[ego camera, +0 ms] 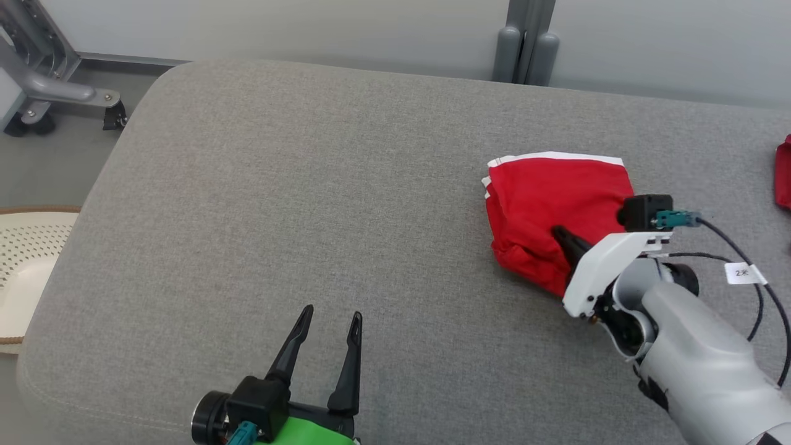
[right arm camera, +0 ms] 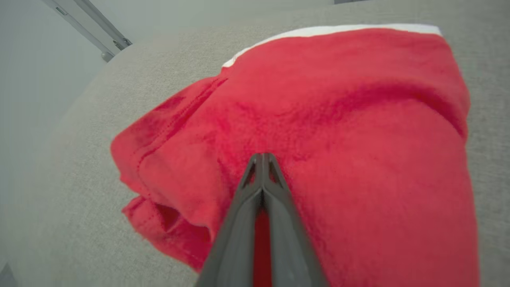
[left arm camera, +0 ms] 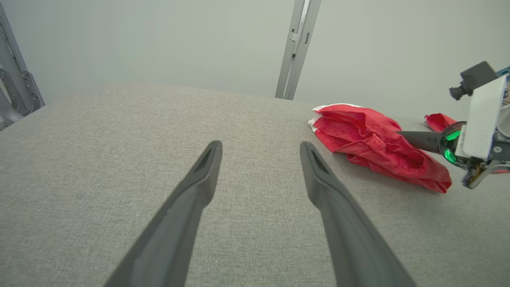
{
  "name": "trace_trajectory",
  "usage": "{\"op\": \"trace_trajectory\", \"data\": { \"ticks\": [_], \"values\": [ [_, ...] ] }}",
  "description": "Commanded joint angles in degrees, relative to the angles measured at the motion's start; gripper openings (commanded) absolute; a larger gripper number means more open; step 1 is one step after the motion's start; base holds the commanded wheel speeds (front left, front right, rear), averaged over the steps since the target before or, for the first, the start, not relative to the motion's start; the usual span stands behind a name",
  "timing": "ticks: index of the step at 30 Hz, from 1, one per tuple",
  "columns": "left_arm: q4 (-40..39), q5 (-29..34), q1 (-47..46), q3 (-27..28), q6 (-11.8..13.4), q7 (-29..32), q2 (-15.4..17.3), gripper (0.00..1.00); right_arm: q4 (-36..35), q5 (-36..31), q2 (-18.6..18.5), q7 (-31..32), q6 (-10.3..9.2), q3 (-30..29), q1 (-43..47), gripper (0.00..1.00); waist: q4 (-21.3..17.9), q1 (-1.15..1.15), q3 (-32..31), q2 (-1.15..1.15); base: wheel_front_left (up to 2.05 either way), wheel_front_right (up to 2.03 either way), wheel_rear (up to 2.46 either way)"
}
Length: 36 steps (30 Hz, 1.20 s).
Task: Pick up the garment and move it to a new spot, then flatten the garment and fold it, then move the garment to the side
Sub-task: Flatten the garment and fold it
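Note:
The garment (ego camera: 544, 204) (left arm camera: 370, 139) (right arm camera: 338, 119) lies folded into a compact red bundle with white trim along its far edge, on the right part of the grey padded surface (ego camera: 278, 185). My right gripper (ego camera: 559, 232) (left arm camera: 400, 133) (right arm camera: 261, 156) is shut, fingers pressed together, tips touching the top of the bundle near its front. No fold of cloth shows pinched between the tips. Far to the left of the bundle, my left gripper (ego camera: 330, 315) (left arm camera: 261, 145) hovers open over bare surface near the front edge, with nothing between its fingers.
Another red cloth piece (ego camera: 783, 173) (left arm camera: 438, 119) sits at the far right edge. A white perforated basket (ego camera: 25, 259) is on the floor to the left, a grey wheeled frame (ego camera: 55, 93) beyond it. A grey post (ego camera: 525, 43) stands behind the surface.

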Motion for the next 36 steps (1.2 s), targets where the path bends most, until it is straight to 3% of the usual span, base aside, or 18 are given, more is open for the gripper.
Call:
{"op": "trace_trajectory", "data": {
  "ticks": [1,10,14,15,16,22,26,31,36],
  "values": [
    [0.1,-0.4,-1.0,0.1,-0.3,-0.2,0.2,1.0,-1.6,0.6,0.4,0.6,0.01,0.9,1.4,0.0,0.4,0.0,0.2,0.0,0.0,0.0,0.0],
    [0.4,-0.3,-0.6,0.0,-0.3,-0.2,0.2,1.0,-10.8,2.8,3.2,3.8,0.01,9.0,6.1,0.0,0.8,0.0,-1.0,0.0,0.0,0.0,0.0],
    [0.4,0.3,0.5,0.7,0.2,-0.2,0.2,1.0,-13.7,2.7,2.5,0.5,0.01,11.3,7.7,0.0,0.5,0.0,-2.7,0.0,0.0,0.0,0.0],
    [0.2,0.5,0.9,1.3,0.5,-0.2,0.2,1.0,-13.7,1.7,2.0,-1.1,0.01,11.7,8.4,0.74,0.3,0.0,-3.5,0.0,0.0,0.0,0.0],
    [0.1,0.5,1.3,1.8,0.8,-0.2,0.2,1.0,-13.5,0.8,1.6,-2.4,0.01,11.9,8.7,1.0,0.1,0.0,-4.0,0.0,0.0,0.0,0.0],
    [-0.7,0.5,3.8,5.4,2.3,-0.2,0.2,1.0,-8.2,-4.7,0.8,-11.9,0.01,9.6,11.3,1.0,-2.2,0.0,-6.8,0.0,0.0,0.0,0.0],
    [-1.4,0.2,5.0,7.9,2.1,-0.2,0.2,1.0,-6.5,-10.9,0.8,-14.4,0.01,5.6,12.9,1.0,-4.3,0.0,-7.2,0.0,0.0,0.0,0.0],
    [-4.1,0.6,5.7,11.9,1.1,-0.2,0.2,1.0,-14.1,-22.1,1.5,-14.4,0.01,-6.5,18.2,1.0,-8.0,0.0,-6.7,0.0,0.0,0.0,0.0],
    [-5.7,1.7,6.5,13.6,-1.4,-0.2,0.2,1.0,-24.7,-31.6,3.5,-14.5,0.0,-16.2,24.8,1.0,-11.5,0.0,-6.4,0.0,0.0,0.0,0.0]
  ]
}}
